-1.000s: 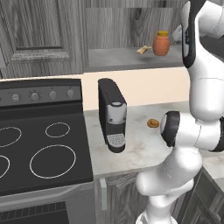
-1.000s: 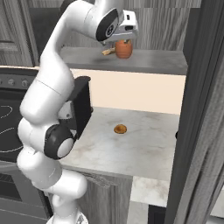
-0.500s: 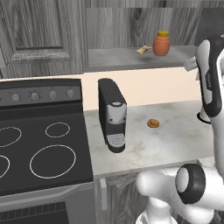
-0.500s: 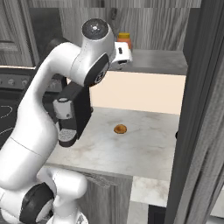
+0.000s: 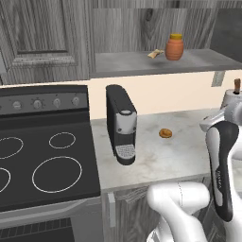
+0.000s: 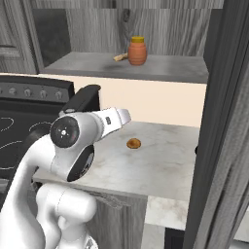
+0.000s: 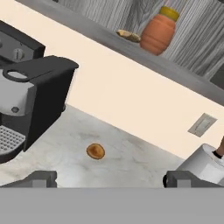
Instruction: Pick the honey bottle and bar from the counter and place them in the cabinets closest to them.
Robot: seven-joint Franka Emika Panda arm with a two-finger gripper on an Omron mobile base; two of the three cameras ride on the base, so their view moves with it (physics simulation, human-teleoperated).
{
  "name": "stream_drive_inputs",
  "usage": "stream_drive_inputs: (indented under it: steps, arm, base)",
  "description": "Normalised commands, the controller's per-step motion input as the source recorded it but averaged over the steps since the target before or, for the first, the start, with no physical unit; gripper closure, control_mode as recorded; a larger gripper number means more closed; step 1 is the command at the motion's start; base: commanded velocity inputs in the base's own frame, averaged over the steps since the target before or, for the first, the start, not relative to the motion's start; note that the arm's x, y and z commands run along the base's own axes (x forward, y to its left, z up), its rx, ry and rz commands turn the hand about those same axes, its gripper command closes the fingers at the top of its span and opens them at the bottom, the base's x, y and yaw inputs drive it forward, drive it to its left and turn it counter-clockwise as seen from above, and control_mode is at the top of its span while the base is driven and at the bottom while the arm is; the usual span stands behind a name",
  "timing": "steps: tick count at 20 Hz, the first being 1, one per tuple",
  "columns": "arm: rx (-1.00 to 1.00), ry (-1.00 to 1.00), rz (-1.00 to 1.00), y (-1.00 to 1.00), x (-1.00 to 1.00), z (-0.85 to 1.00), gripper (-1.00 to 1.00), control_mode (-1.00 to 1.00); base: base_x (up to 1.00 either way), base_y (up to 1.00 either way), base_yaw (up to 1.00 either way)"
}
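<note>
The honey bottle (image 5: 174,47) (image 6: 137,51) (image 7: 159,31) stands upright on the smooth shelf floor of the open upper cabinet (image 5: 132,64) (image 6: 87,63), orange-brown with a yellow cap. My gripper (image 7: 111,179) is open and holds nothing. Its two dark fingertips (image 7: 40,179) stand wide apart low in the hand view. It hangs well below and in front of the shelf, looking across the marbled counter (image 5: 184,151) (image 6: 160,165) (image 7: 131,162). The bar is beside the bottle.
A small tan thing (image 5: 155,54) (image 7: 128,35) lies beside the bottle. On the counter are a flat round pastry (image 5: 165,133) (image 7: 95,151), a black coffee machine (image 5: 120,123) (image 7: 35,96) and a white paper roll (image 5: 234,104) (image 7: 205,166). The stovetop (image 5: 42,165) is left; an open door (image 6: 223,121) stands right.
The arm has drawn back from the cabinet shelf and swung down to counter height. The honey bottle stays on the shelf, free of the gripper.
</note>
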Motion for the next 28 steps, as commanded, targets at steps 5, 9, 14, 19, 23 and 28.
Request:
stream_drive_inputs:
  steps: [5, 9, 14, 19, 23, 28]
  arm:
    - [-0.03, -0.06, 0.00, 0.05, -0.15, -0.10, -1.00, -1.00]
    - [0.00, 0.00, 0.00, 0.00, -0.03, 0.00, -1.00, -1.00]
    - [-0.03, 0.00, 0.02, 0.10, -0.25, -0.13, -1.00, 1.00]
    - [0.00, 0.00, 0.00, 0.00, 0.00, 0.00, -1.00, 1.00]
    - [0.00, 0.00, 0.00, 0.00, 0.00, 0.00, -1.00, 1.00]
    - [0.00, 0.00, 0.00, 0.00, 0.00, 0.00, -1.00, 1.00]
  base:
    - [0.00, 0.00, 0.00]
    - [0.00, 0.00, 0.00]
    - [-0.22, 0.07, 0.03]
    - [-0.65, 0.17, 0.08]
    - [-0.54, 0.38, 0.07]
    - [-0.28, 0.74, 0.03]
